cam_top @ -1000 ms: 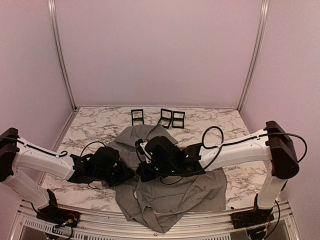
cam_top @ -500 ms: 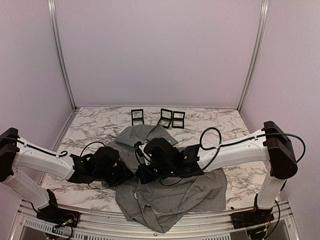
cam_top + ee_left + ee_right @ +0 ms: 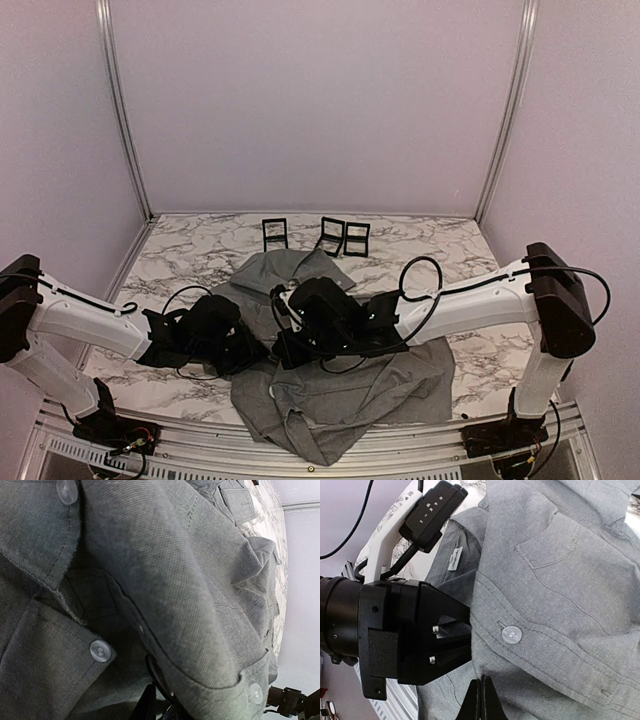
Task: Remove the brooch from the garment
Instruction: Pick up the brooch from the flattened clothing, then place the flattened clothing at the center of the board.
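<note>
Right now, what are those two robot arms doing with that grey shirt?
Both arms are bent over the grey shirt lying crumpled on the marble table. The left hand is at the shirt's front edge, though whether it grips the cloth is unclear. The right hand is shut, its tips near a button. They should take off a brooch, and what looks like it shows at the left fingertips.
</note>
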Tool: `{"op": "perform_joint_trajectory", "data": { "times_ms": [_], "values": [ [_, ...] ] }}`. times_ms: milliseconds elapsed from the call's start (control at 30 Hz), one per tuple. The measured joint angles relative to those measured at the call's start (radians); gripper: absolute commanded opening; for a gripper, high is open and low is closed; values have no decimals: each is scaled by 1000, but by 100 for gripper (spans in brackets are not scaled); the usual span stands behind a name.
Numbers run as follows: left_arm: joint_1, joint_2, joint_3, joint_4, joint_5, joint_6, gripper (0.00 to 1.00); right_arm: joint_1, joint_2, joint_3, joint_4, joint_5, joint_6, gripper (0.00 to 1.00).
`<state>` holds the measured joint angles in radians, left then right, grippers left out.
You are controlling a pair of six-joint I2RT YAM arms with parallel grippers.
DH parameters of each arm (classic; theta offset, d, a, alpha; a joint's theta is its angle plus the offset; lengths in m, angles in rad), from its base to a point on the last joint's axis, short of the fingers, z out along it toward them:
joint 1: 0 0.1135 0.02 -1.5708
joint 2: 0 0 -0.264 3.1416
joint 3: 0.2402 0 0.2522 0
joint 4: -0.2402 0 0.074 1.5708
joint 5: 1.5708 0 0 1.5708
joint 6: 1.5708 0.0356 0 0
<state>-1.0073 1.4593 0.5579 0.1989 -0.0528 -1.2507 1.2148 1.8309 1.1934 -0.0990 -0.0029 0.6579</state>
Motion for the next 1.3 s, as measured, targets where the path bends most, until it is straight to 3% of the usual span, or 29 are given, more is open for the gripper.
{"op": "perform_joint_trajectory", "data": {
  "times_ms": [567,767,1300],
  "values": [
    [0,34,0,19,3,-2,11,0,0,-31,16,0,5,0],
    [2,39,0,32,4,-1,0,0,0,-33,16,15,5,0],
    [28,-39,0,35,31,164,0,-50,0,-53,12,47,-3,0]
  ]
}}
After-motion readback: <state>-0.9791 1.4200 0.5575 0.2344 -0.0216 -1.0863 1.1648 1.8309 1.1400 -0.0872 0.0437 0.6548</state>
